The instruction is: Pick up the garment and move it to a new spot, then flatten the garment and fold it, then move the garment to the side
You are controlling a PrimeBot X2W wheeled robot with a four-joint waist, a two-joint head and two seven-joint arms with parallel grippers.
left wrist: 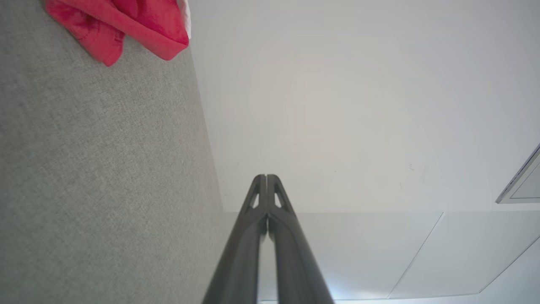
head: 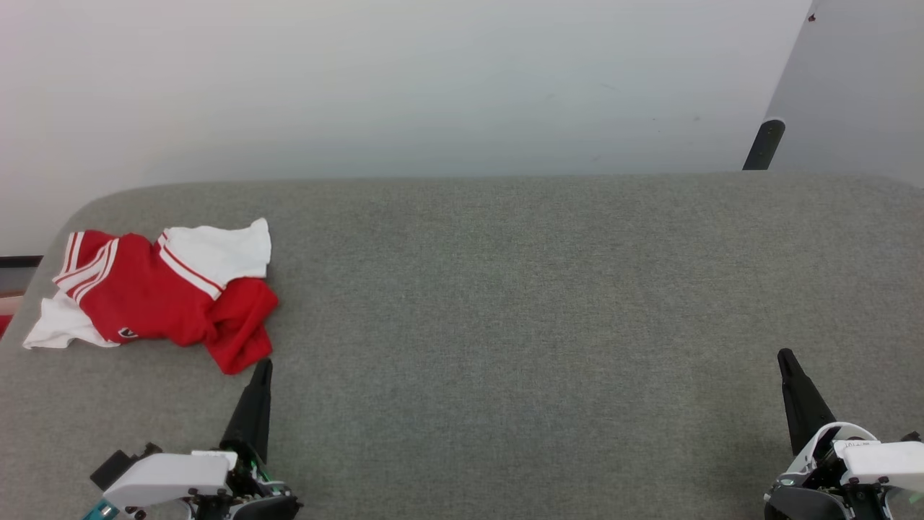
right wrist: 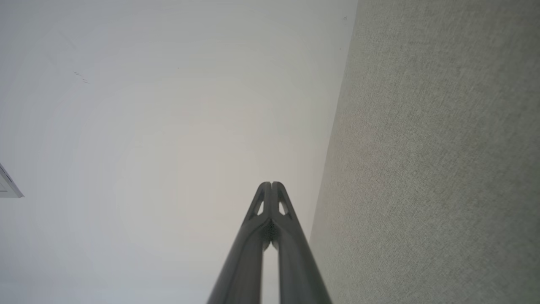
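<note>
One crumpled garment (head: 155,292) lies near left gripper (head: 264,365) on grey surface (head: 520,325).

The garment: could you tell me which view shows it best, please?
The head view: the whole garment lies crumpled on the grey surface, white sleeves, stripes and logo visible. The left wrist view catches a red fold at its top-left corner. The right wrist view faces grey surface and wall.

The garment (head: 155,292) lies on the surface (head: 505,289), at its left side, toward the far edge. The left gripper (head: 264,364) sits just before the garment's near right corner, apart from it. The right gripper (head: 785,355) is well apart, over the surface's right side. A wall (head: 433,87) stands behind the surface.
</note>
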